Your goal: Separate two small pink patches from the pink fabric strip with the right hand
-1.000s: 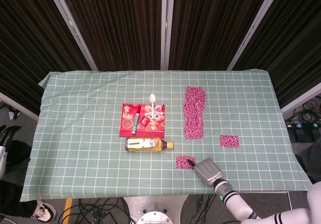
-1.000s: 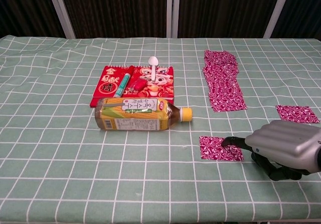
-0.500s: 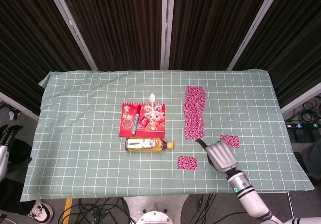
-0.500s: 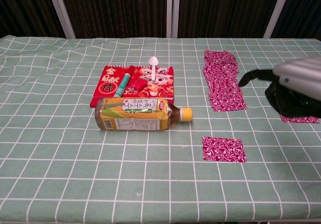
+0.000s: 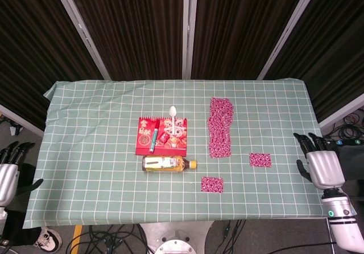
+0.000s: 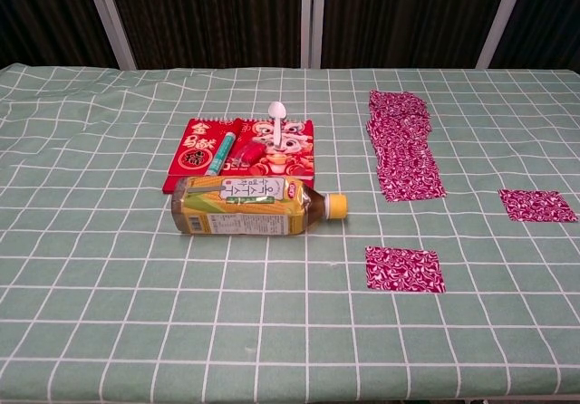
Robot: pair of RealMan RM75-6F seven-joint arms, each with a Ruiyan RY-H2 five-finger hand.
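Dark curtains are hanging behind the desk (image 5: 85,128), and a green cloth with white squares is covering the top of it.

The pink strip (image 5: 220,127) is lying flat toward the back right of the desk. In the chest view it (image 6: 404,144) is showing as a long pink piece running away from the camera. Two small pink patches are lying apart from it. One patch (image 5: 211,184) is sitting near the front edge, just in front of the bottle cap. The other patch (image 5: 260,160) is lying to the right of the strip's near end, near it but not touching.

The right robot hand (image 5: 321,164) is hanging off the right edge of the desk with its fingers spread and holding nothing. The left robot hand (image 5: 8,171) is waiting off the left edge, also spread and holding nothing. Neither one is showing in the chest view.

A tea bottle (image 6: 253,205) is lying on its side in the middle. Behind it, a red booklet (image 6: 238,153) is lying flat with a green pen (image 6: 221,152) and a white spoon (image 6: 276,115) on top.
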